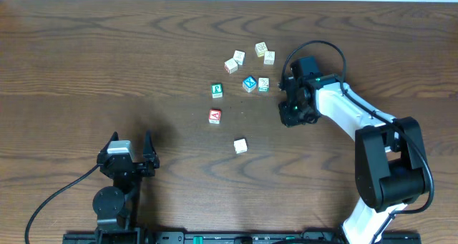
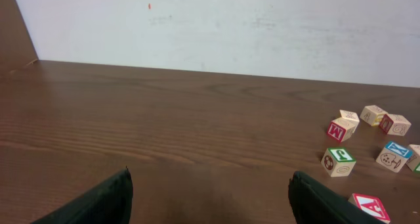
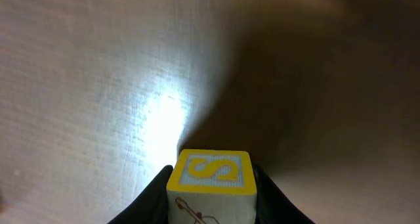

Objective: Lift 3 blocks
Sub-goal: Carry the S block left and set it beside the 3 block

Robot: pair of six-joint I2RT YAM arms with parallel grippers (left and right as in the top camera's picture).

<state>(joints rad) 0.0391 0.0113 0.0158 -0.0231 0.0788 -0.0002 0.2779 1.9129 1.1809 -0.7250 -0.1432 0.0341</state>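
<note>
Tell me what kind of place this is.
Probably a robotics lab bench, not a home: a left arm and a right arm, both cabled, stand at the edge of a wooden table against a plain white wall, with alphabet blocks scattered on it.

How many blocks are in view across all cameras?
10. Four in the far cluster; blue-faced block and pale block beside it; green-faced block; red-faced block; cream block nearest the base; yellow S block gripped in the right end effector. Others may hide under that arm.
</note>
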